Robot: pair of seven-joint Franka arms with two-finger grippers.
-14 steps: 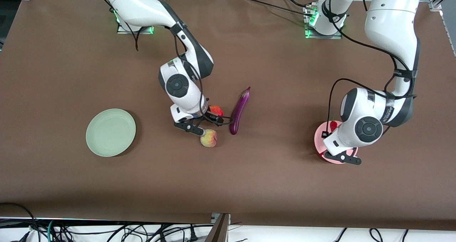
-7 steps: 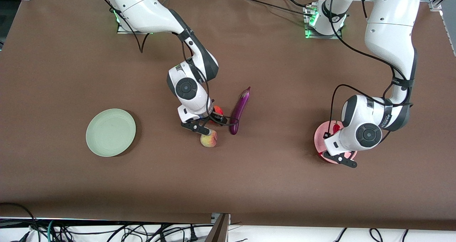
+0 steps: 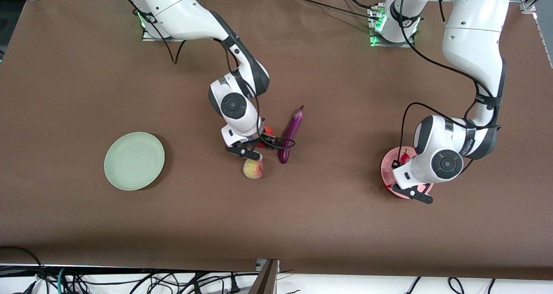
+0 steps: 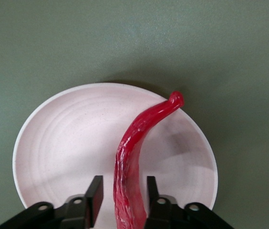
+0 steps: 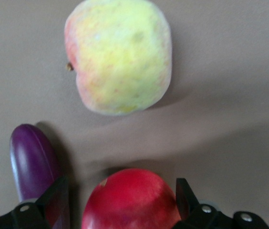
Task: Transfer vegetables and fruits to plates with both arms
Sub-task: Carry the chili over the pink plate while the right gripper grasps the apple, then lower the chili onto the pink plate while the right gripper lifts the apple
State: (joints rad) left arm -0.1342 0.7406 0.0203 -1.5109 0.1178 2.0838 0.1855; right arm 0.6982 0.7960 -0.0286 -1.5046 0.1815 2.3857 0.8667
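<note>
The red chili pepper [image 4: 139, 138] lies on the pale pink plate [image 4: 63, 138], with a gap on each side between it and the open fingers of my left gripper [image 4: 121, 195]. In the front view the left gripper [image 3: 402, 165] is low over that plate [image 3: 386, 173], and the chili [image 3: 405, 157] peeks out beside the wrist. My right gripper [image 5: 120, 200] is open and straddles the red pomegranate [image 5: 129, 200] without touching it. The yellow-green peach [image 5: 120, 57] and the purple eggplant [image 5: 32, 157] lie close by. In the front view the right gripper [image 3: 261, 142] is low over the pomegranate [image 3: 268, 131].
The pale green plate [image 3: 134, 161] sits bare toward the right arm's end of the table. The peach [image 3: 253, 169] lies nearer the front camera than the pomegranate. The eggplant [image 3: 290, 134] lies beside them toward the left arm's end.
My right hand has shifted toward the eggplant, from beside the peach to over the pomegranate. My left hand has settled slightly over the pink plate.
</note>
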